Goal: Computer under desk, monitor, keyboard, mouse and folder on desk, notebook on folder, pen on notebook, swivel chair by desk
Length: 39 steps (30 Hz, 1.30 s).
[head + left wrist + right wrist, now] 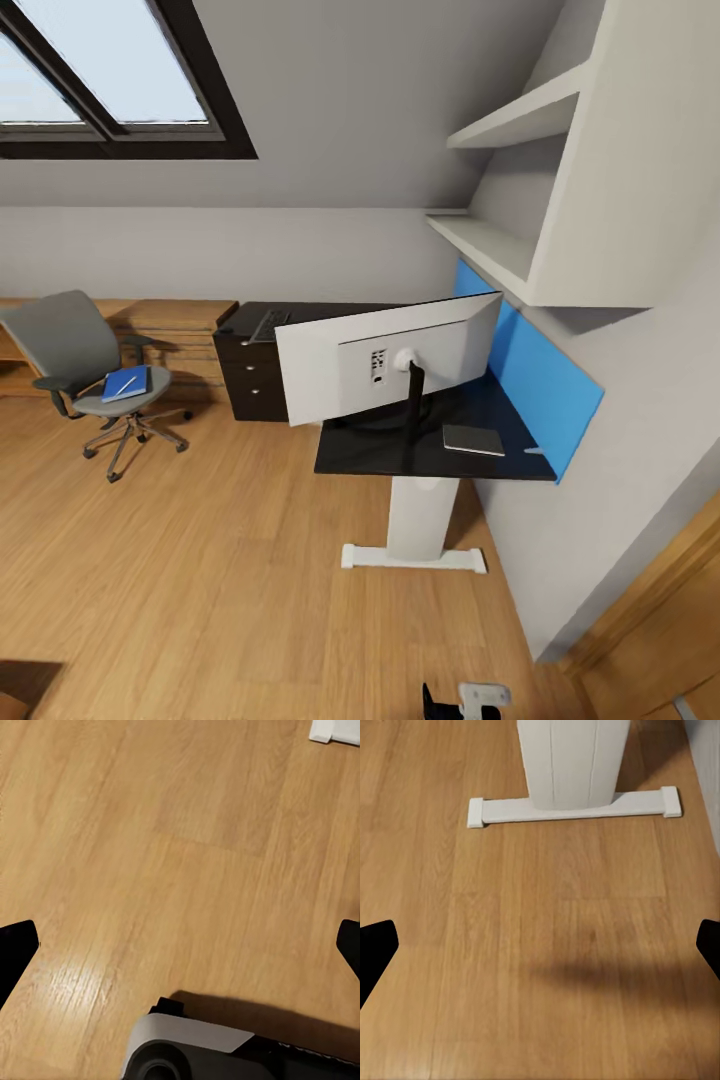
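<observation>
Head view caught the folder [125, 384] on the swivel chair [85, 365]; wrist views showed both grippers [180, 941] [540, 945] spread wide over floor [510, 945].

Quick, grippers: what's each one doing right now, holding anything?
Left gripper: open, jaws spread wide, nothing between them, wooden floor below.
Right gripper: open, empty, above floor near the desk leg.
</observation>
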### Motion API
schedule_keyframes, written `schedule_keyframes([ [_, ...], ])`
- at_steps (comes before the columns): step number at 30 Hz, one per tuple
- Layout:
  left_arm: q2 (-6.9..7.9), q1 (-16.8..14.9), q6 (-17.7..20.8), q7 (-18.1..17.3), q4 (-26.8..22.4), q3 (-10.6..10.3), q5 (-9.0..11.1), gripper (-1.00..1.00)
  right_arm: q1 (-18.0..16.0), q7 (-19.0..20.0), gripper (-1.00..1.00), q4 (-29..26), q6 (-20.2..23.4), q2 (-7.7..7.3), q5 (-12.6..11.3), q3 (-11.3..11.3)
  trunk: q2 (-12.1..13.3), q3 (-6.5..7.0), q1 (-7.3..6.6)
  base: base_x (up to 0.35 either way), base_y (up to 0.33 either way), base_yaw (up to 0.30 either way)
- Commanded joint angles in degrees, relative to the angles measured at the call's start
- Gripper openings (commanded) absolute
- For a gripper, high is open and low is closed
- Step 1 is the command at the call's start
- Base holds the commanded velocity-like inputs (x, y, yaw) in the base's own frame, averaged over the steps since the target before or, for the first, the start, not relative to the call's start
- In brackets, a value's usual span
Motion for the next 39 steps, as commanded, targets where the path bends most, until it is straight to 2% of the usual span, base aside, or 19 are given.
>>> schedule_keyframes([
  [1, 0.04, 0.0, -0.2, 0.2, 0.0, -0.3, 0.4, 1.0, -0.1, -0.1, 1.0, 0.0, -0.2, 0.0, 0.3, -0.4, -0.1, -0.12, 0.03, 0.0, 0.0, 0.001],
  [6, 0.14, 0.0, -0.3, 0.2, 0.0, -0.3, 0.4, 1.0, -0.1, -0.1, 1.0, -0.1, -0.2, -0.13, 0.3, -0.5, -0.1, -0.12, 0.03, 0.0, 0.0, 0.0],
  [7, 0.27, 0.0, 0.4, 0.3, -6.5, -0.2, 0.4, 1.0, -0.1, -0.1, 1.0, -1.1, -0.8, -1.12, 0.2, -0.6, -0.1, -0.12, 0.03, 0.0, 0.0, 0.0],
  [11, 0.28, 0.0, 2.9, 0.3, -12.0, -0.1, 0.5, 1.0, -0.2, 0.0, 1.0, -5.0, 0.1, -2.5, -0.2, -0.8, -0.1, -0.12, 0.03, 0.0, 0.0, 0.0],
  [12, 0.27, 0.0, 5.9, 0.4, -15.7, -0.1, 0.5, 1.0, -0.2, 0.0, 1.0, -8.1, 1.4, -2.93, -0.7, -1.0, -0.1, -0.12, 0.03, 0.0, 0.0, 0.0],
  [17, 0.26, 0.0, 18.3, 0.4, -27.2, 0.0, 0.6, 1.0, -0.2, -0.1, 1.0, -18.5, 9.2, -3.58, -3.0, -1.5, -0.1, -0.12, 0.03, 0.0, 0.0, 0.0],
  [18, 0.27, 0.0, 24.2, 0.4, -32.4, 0.2, 0.7, 1.0, -0.2, -0.2, 1.0, -23.5, 14.0, -3.83, -4.1, -1.7, -0.1, -0.12, 0.03, 0.0, 0.0, 0.0],
  [19, 0.26, 0.0, 27.0, 0.4, -35.2, 0.4, 0.7, 1.0, -0.2, -0.2, 1.0, -26.2, 16.5, -3.99, -4.6, -1.7, -0.1, -0.12, 0.03, 0.0, 0.0, 0.0],
  [20, 0.2, 0.0, 32.1, 0.5, -40.7, 0.7, 0.7, 1.0, -0.2, -0.3, 1.0, -31.8, 21.6, -4.37, -5.3, -1.8, -0.1, -0.12, 0.03, 0.0, 0.0, 0.0],
  [24, 0.07, 0.0, 39.3, 0.6, -50.8, 1.0, 0.7, 1.0, -0.2, -0.7, 1.0, -42.3, 30.2, -4.85, -6.0, -1.8, -0.1, -0.12, 0.03, 0.0, 0.0, 0.0],
  [25, 0.06, 0.0, 41.5, 0.6, -55.1, 1.0, 0.8, 1.0, -0.2, -1.1, 1.0, -46.8, 33.1, -4.96, -6.2, -1.9, -0.1, -0.12, 0.03, 0.0, 0.0, 0.0],
  [27, 0.03, 0.0, 43.0, 0.6, -58.9, 1.2, 0.8, 1.0, -0.2, -1.5, 1.0, -50.5, 35.2, -5.04, -6.3, -1.9, -0.1, -0.12, 0.03, 0.0, 0.0, 0.0],
  [28, 0.03, 0.0, 44.6, 0.5, -64.4, 2.4, 1.1, 1.0, -0.2, -2.0, 1.0, -55.3, 37.3, -5.22, -6.5, -2.0, -0.1, -0.12, 0.03, 0.0, 0.0, 0.0],
  [30, -0.02, 0.0, 45.1, 0.4, -65.4, 3.8, 1.8, 1.0, -0.2, -2.2, 1.0, -56.0, 37.9, -5.38, -6.6, -2.4, -0.1, -0.12, 0.03, 0.0, 0.0, 0.0],
  [33, 0.14, 0.0, 45.6, 0.2, -64.2, 5.2, 2.6, 1.0, -0.2, -2.6, 1.0, -55.5, 38.5, -5.51, -6.6, -2.9, -0.1, -0.12, 0.03, 0.0, 0.0, 0.0],
  [39, 0.07, 0.0, 45.6, 0.1, -64.8, 5.9, 3.0, 1.0, -0.1, -2.7, 1.0, -55.7, 38.2, -5.63, -6.6, -3.1, -0.1, -0.12, 0.03, 0.081, 0.0, 0.0],
])
